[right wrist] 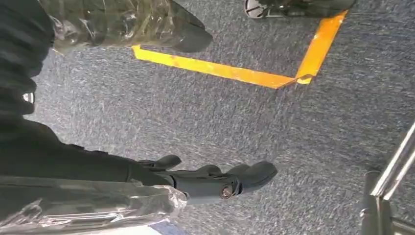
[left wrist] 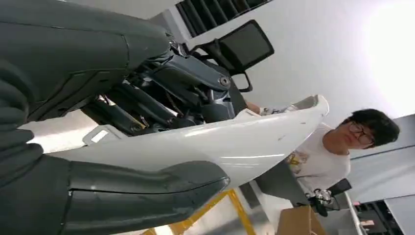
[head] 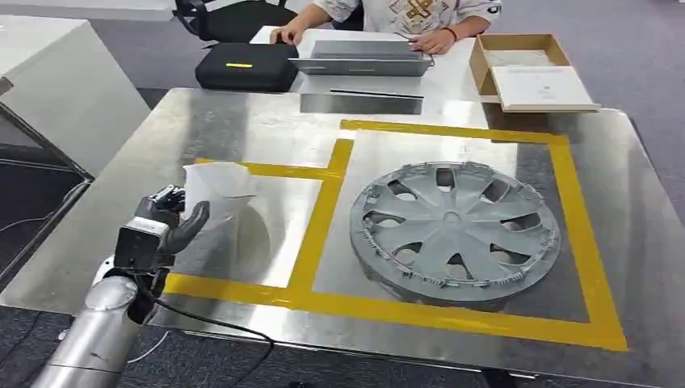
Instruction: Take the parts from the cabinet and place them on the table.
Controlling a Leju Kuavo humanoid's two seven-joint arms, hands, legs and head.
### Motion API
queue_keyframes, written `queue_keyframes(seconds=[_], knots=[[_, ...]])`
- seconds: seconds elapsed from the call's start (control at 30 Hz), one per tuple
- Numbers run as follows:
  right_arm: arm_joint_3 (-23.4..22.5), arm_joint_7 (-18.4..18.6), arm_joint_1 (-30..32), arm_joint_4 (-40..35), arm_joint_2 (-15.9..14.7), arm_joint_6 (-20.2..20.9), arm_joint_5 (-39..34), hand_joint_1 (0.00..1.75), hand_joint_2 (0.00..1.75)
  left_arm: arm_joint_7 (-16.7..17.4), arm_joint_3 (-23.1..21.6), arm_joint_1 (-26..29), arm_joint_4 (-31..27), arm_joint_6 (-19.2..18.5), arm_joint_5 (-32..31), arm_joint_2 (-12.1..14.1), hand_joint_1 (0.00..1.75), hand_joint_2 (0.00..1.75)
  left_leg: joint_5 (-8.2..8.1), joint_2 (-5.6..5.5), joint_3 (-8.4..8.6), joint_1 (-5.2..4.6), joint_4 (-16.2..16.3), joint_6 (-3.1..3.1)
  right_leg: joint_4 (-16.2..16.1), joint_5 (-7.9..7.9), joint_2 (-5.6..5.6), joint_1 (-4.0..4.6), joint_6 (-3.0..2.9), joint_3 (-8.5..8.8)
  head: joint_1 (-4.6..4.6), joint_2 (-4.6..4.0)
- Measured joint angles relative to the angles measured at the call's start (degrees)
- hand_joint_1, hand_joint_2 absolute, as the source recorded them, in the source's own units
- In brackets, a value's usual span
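Head view: left hand (head: pixel 165 220) clamped on white part (head: pixel 216 191), held upright above near-left taped bay (head: pixel 242 279); hubcap (head: pixel 454 232) lay right. Right hand (right wrist: pixel 215 181) hung apart, empty.

The table (head: pixel 242 121) is brushed, dully reflective metal marked with matt yellow tape (head: pixel 323 210); the wheel cover (head: pixel 455 232) looks like matt grey plastic; the white part (head: pixel 216 187) in the left hand (head: pixel 161 222) is smooth, glossy plastic. The floor (right wrist: pixel 195 117) is rough speckled carpet; the box (head: pixel 517 61) is plain cardboard.

Head view looks down on the table (head: pixel 242 121); left wrist view, close, looks past the white part to the seated person; right wrist faces floor (right wrist: pixel 244 127).
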Motion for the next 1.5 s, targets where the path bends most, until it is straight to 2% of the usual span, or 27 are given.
queue_keyframes(seconds=[0.07, 0.1, 0.13, 0.2, 0.23, 0.3, 0.33, 0.4, 0.43, 0.47, 0.53, 0.6, 0.63, 0.73, 0.8, 0.9, 0.93, 0.97, 1.03, 1.1, 1.17, 1.23, 1.27, 1.33, 1.43, 1.47, 1.5], knots=[[0.1, 0.0, 0.0, 0.0, 0.0, 0.0, 0.0, 0.0, 1.75, 0.0, 0.0, -0.3, 0.1, 0.0, 0.0, 0.0, 1.75, 1.75, 5.31, 0.0, 4.23, -0.06, -8.9, 0.6, 0.0, -0.1, 0.12, 0.09, 0.12, 0.33, -0.02, 0.0], [0.1, 0.0, 0.0, 0.0, 0.0, 0.0, 0.0, 0.0, 1.75, 0.2, -0.1, -0.5, 0.3, 0.1, 0.0, 0.0, 1.75, 1.75, 6.92, 0.0, 6.27, -0.14, -13.2, 1.13, 0.0, -0.21, 0.12, 0.12, 0.28, 0.4, 0.02, 0.0], [0.1, 0.0, -0.1, 0.0, 0.0, 0.0, 0.0, 0.0, 1.75, 0.3, -0.1, -0.9, 0.5, 0.2, -0.1, 0.0, 1.75, 1.75, 6.32, 0.02, 6.95, -0.34, -14.5, 1.3, 0.4, -0.41, 0.13, 0.6, 0.63, 0.2, 0.07, 0.02], [0.1, 0.0, 0.0, 0.0, 0.0, -0.1, -0.3, 0.0, 1.75, 0.5, -0.1, -1.4, 1.3, 0.6, -0.3, -0.1, 1.75, 1.75, 5.78, -0.03, 6.85, -0.45, -15.1, 1.48, 0.4, -0.21, 0.04, 0.39, 1.19, -0.31, 0.18, 0.02], [0.1, -0.1, 0.0, 0.0, 0.0, -0.1, -0.4, 0.0, 0.0, 0.6, 0.0, -1.4, 1.8, 1.0, -0.3, -0.1, 1.75, 1.75, 5.77, -0.05, 6.87, -0.54, -15.1, 1.63, 0.1, -0.13, -0.04, 0.3, 1.46, -0.19, 0.04, 0.0], [0.1, -0.2, 0.2, 0.0, 0.0, -0.2, -0.5, 0.0, 0.0, 0.6, 0.0, -2.0, 2.7, 1.2, -0.3, -0.3, 1.75, 1.75, 6.29, 0.01, 7.32, 0.05, -16.0, 2.37, 1.2, -1.18, -0.05, 0.32, 2.17, -0.93, 0.17, 0.0], [0.1, -0.3, 0.1, 0.0, 0.0, -0.3, -0.5, 0.0, 0.0, 0.6, 0.0, -2.4, 3.3, 1.2, -0.4, -0.3, 0.0, 1.75, 6.29, 0.03, 7.3, 0.13, -16.0, 2.65, 4.3, -3.22, -0.09, 0.27, 2.42, -2.27, 0.48, 0.0], [0.1, -0.3, 0.3, 0.0, 0.0, -0.3, -0.7, 0.0, 0.0, 0.6, 0.2, -2.5, 4.6, 1.7, -0.5, -0.4, 0.0, 1.75, 6.3, 0.05, 7.26, 0.08, -16.0, 2.73, 13.3, -7.17, -0.09, 0.03, 2.76, -6.62, 0.33, 0.0], [0.2, -0.3, 0.5, 0.0, 0.0, -0.3, -0.7, 0.0, 0.0, 0.9, 0.2, -2.5, 5.2, 2.2, -0.6, -0.4, 0.0, 1.75, 6.29, 0.05, 7.25, 0.07, -16.0, 2.74, 17.0, -8.21, -0.09, -0.04, 2.94, -8.48, 0.46, 0.0], [0.1, -0.2, 0.7, 0.0, 0.0, -0.5, -0.9, 0.0, 0.0, 1.5, 0.4, -2.5, 6.0, 2.8, -0.7, -0.5, 0.0, 1.75, 6.29, 0.04, 7.28, 0.07, -16.0, 2.74, 18.2, -7.79, -0.09, -0.08, 3.06, -9.26, 0.37, 0.02], [0.1, -0.2, 0.8, 0.0, -0.2, -0.7, -1.1, 0.0, 0.0, 2.1, 0.6, -2.6, 7.6, 3.8, -0.7, -0.8, 0.0, 1.75, 6.26, -0.03, 7.33, 0.09, -16.0, 2.7, 12.2, -3.52, -0.12, -0.2, 3.07, -6.75, 0.41, 0.0], [0.1, -0.3, 0.8, 0.0, -0.3, -1.0, -1.2, 0.0, 0.0, 2.3, 0.8, -2.8, 8.6, 4.4, -0.8, -0.9, 0.0, 1.75, 6.05, -0.04, 7.52, 0.11, -15.9, 2.34, 2.0, 0.75, -0.3, -0.3, 2.88, -1.64, 0.44, 0.02], [0.2, -0.3, 0.7, 0.0, -0.3, -1.0, -1.3, 0.0, 0.0, 2.3, 1.0, -3.0, 9.2, 4.6, -0.9, -0.9, 0.0, 1.75, 5.9, -0.07, 7.31, -0.39, -15.7, 1.88, 0.3, -0.27, -0.28, -0.08, 2.62, -0.28, 0.5, 0.02], [0.1, -0.4, 1.1, 0.0, -0.3, -1.2, -1.4, 0.0, 0.0, 2.4, 1.4, -3.4, 10.5, 5.0, -1.0, -0.9, 0.0, 1.75, 6.16, -0.06, 7.28, -0.19, -15.7, 1.06, 0.6, -0.1, -0.12, 0.12, 1.57, -0.69, 0.37, 0.0], [0.1, -0.4, 1.2, 0.0, -0.3, -1.3, -1.4, 0.0, 0.0, 2.5, 1.5, -3.4, 11.1, 5.1, -1.1, -0.9, 0.0, 1.75, 5.26, -0.04, 7.15, 0.02, -15.0, 0.38, 0.2, 0.34, -0.16, -0.24, 0.72, -0.47, 0.4, 0.0], [0.1, -0.4, 1.2, 0.0, -0.3, -1.2, -1.5, 0.0, 0.0, 2.6, 1.6, -3.9, 12.2, 5.1, -1.2, -0.7, 0.0, 1.75, -0.96, -0.01, 2.29, 0.03, -4.1, -0.17, 0.2, 0.26, -0.17, -0.18, 0.09, -0.49, 0.17, 0.0], [0.1, -0.4, 1.3, 0.0, -0.3, -1.2, -1.5, 0.0, 0.0, 2.7, 1.7, -3.8, 12.7, 5.1, -1.2, -0.7, 0.0, 1.75, -2.46, -0.01, 0.27, 0.03, 0.1, -0.23, 0.2, 0.25, -0.18, -0.12, 0.08, -0.51, 0.18, 0.0], [0.1, -0.4, 1.4, 0.0, -0.3, -1.2, -1.5, 0.0, 0.0, 2.7, 1.7, -3.7, 12.9, 5.1, -1.2, -0.6, 0.0, 1.75, -2.55, -0.01, -0.69, 0.03, 2.0, -0.2, 0.3, 0.23, -0.17, -0.06, 0.04, -0.48, 0.2, 0.02], [0.1, -0.4, 1.3, 0.0, -0.3, -1.2, -1.5, 0.0, 0.0, 2.7, 1.8, -3.8, 13.3, 5.1, -1.2, -0.5, 0.0, 1.75, 1.26, -0.01, 1.19, 0.0, -2.2, 0.2, 0.3, 0.21, -0.11, 0.08, 0.04, -0.4, 0.18, 0.0], [0.1, -0.5, 1.3, 0.0, -0.3, -1.2, -1.5, 0.0, 0.0, 2.7, 1.8, -4.0, 13.5, 5.1, -1.2, -0.4, 0.0, 1.75, 6.17, -0.01, 5.87, -0.17, -11.8, 1.09, 0.3, 0.13, -0.04, 0.23, 0.15, -0.11, 0.2, 0.02], [0.1, -0.7, 1.3, 0.0, -0.3, -1.2, -1.5, 0.0, 0.0, 2.8, 1.8, -4.4, 13.8, 5.1, -1.2, -0.3, 0.0, 1.75, 5.61, 0.04, 7.32, -0.46, -15.4, 1.53, 0.6, 0.0, -0.01, 0.58, 0.65, -0.59, 0.2, 0.02], [0.1, -0.7, 1.4, 0.0, -0.3, -1.2, -1.6, 0.0, 0.0, 2.8, 1.8, -4.3, 14.0, 5.1, -1.2, -0.3, 0.0, 1.75, 5.59, 0.01, 7.05, -0.65, -15.2, 1.65, 0.4, 0.17, -0.16, 0.36, 1.24, -0.71, 0.24, 0.0], [0.1, -0.7, 1.3, 0.0, -0.3, -1.2, -1.6, 0.0, 0.0, 2.8, 1.8, -4.3, 14.1, 5.1, -1.4, -0.3, 0.0, 0.0, 5.77, -0.02, 7.12, -0.58, -15.4, 2.01, 0.2, 0.22, -0.2, 0.4, 1.58, -0.58, 0.24, 0.0], [0.1, -0.7, 1.3, 0.0, -0.3, -1.2, -1.7, 0.0, 0.0, 2.6, 1.8, -4.5, 14.1, 5.1, -1.6, -0.5, 0.0, 0.0, 6.15, 0.08, 7.5, -0.07, -16.1, 2.6, 2.2, -1.7, -0.21, 0.42, 2.17, -1.7, 0.54, 0.02], [0.1, -0.7, 1.5, 0.0, -0.3, -1.2, -1.8, 0.0, 0.0, 2.4, 1.8, -4.5, 13.8, 6.0, -1.8, -0.5, 0.0, 0.0, 6.12, 0.09, 7.42, -0.14, -16.1, 2.93, 15.9, -7.99, -0.22, 0.11, 2.8, -7.99, 0.63, 0.0], [0.1, -0.7, 1.6, 0.0, -0.3, -1.2, -1.9, 0.0, 0.0, 2.4, 1.8, -4.5, 13.6, 6.3, -1.9, -0.5, 0.0, 0.0, 6.11, 0.07, 7.45, -0.16, -16.1, 2.95, 18.3, -8.34, -0.22, 0.09, 2.91, -9.18, 0.64, 0.0], [0.1, -0.7, 1.6, 0.0, -0.3, -1.2, -1.9, 0.0, 0.0, 2.4, 1.8, -4.5, 13.4, 6.4, -2.0, -0.5, 0.0, 0.0, 6.1, 0.05, 7.5, -0.16, -16.1, 2.95, 17.8, -7.32, -0.22, 0.09, 2.95, -9.07, 0.63, 0.02]])
